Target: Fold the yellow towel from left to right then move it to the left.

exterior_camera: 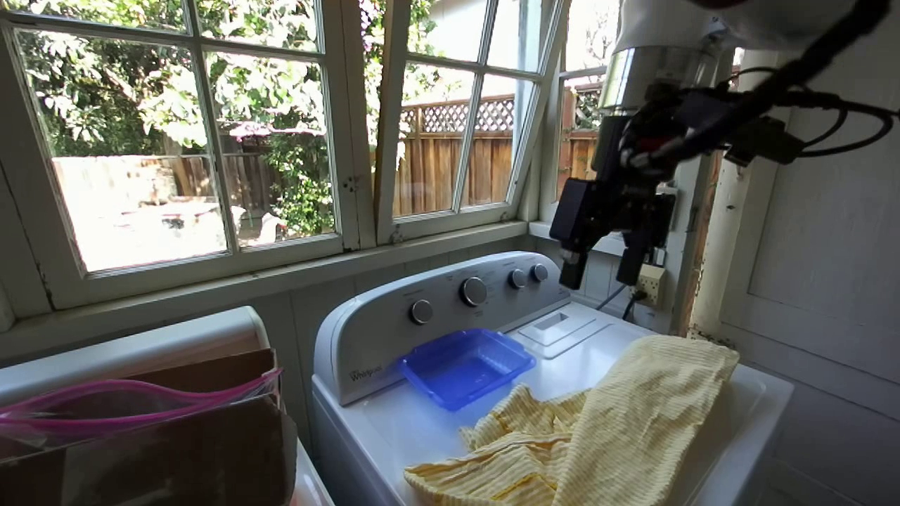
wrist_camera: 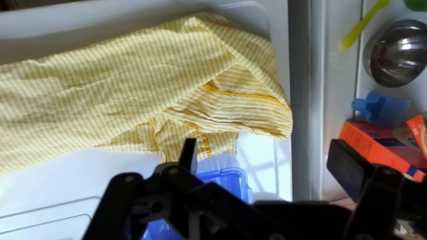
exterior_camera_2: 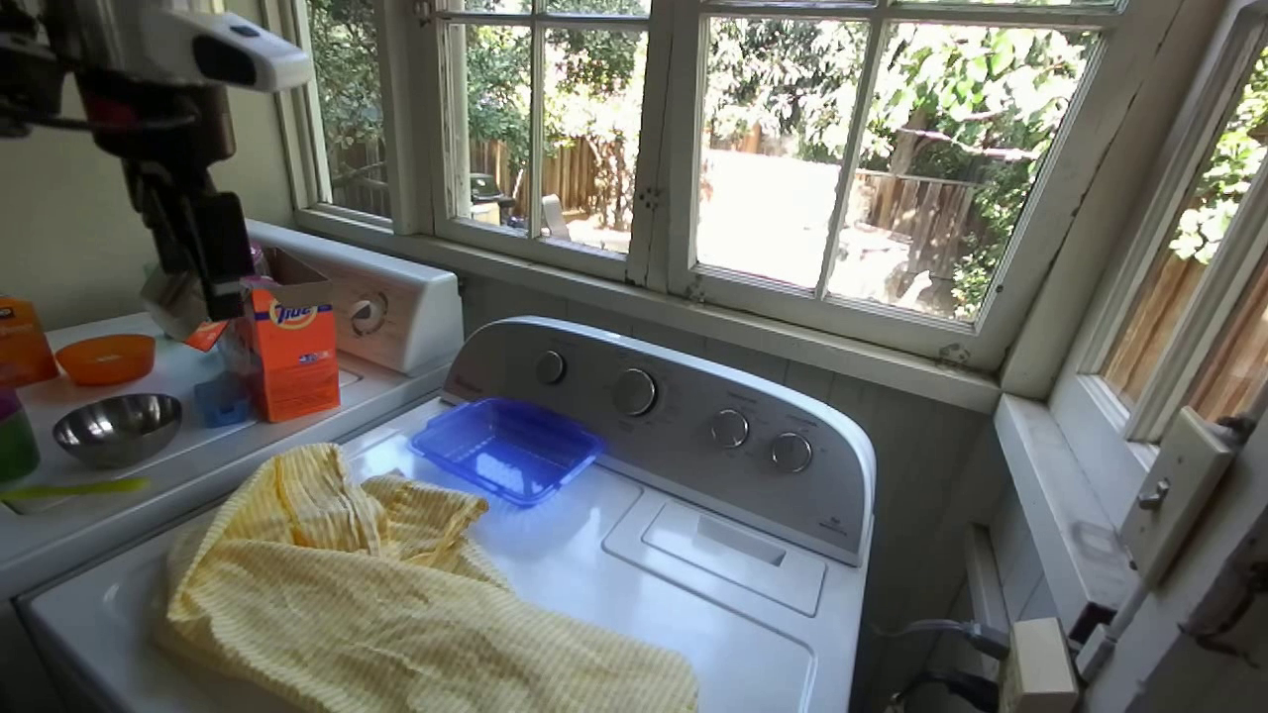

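"Standing here, what can't you make out?"

"The white and silver robot arm (exterior_camera: pixel 636 81) runs out of sight at the top in both exterior views, and the near edge of the large, pale yellow striped cloth towel (exterior_camera_2: pixel 396 614) is cut off below. In the wrist view the black two-fingered gripper (exterior_camera: pixel 603 270) hides much of the small blue rectangular plastic tray (exterior_camera_2: pixel 507 456)."

"And that green thing (exterior_camera_2: pixel 15 446)?"

"Cut off in the wrist view and in an exterior view alike, only part of it showing."

"Where's the towel, next to the jaws?"

"Lower down. The gripper hangs in the air, well apart from the cloth, its jaws unclenched and set wide apart. The towel lies wrinkled and partly doubled over on the white washing machine (exterior_camera_2: pixel 753 644), just beside the tray, with a bunched part toward it."

"Count things for me."

"One towel, one tray, one gripper with two fingers (wrist_camera: pixel 350 168). Four round silver knobs (exterior_camera: pixel 473 291) on the grey control panel (exterior_camera_2: pixel 684 416)."

"What's on the neighbouring white machine (exterior_camera_2: pixel 421 317)?"

"Two bowls, a shiny metal bowl (exterior_camera_2: pixel 117 448) and a shallow orange bowl (exterior_camera_2: pixel 106 366); an orange cardboard Tide box (exterior_camera_2: pixel 295 361); one long yellow-green utensil (wrist_camera: pixel 362 26), its far end out of sight past the wrist view's edge."

"And that blue bit (wrist_camera: pixel 388 108) by the Tide box?"

"It's small and blurred, so only perhaps: a translucent plastic scoop."
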Action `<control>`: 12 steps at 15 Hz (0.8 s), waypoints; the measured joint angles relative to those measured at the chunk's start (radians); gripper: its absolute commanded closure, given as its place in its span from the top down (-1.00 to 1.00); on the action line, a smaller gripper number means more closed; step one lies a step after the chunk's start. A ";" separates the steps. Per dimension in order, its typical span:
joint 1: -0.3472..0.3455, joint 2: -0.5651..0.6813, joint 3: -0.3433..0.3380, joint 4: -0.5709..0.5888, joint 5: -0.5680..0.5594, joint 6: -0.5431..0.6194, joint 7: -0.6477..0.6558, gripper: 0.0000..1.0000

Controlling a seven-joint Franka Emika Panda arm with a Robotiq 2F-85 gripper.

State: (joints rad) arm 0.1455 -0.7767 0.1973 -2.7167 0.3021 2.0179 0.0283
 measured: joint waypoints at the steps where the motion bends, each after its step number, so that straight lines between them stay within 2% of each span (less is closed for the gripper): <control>1: 0.004 0.002 0.044 -0.047 -0.002 0.079 0.014 1.00; 4: 0.010 0.062 0.160 -0.067 -0.064 0.233 0.104 1.00; 12: 0.032 0.089 0.127 -0.050 -0.091 0.240 0.120 1.00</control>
State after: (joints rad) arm 0.1778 -0.6880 0.3243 -2.7667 0.2108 2.2578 0.1488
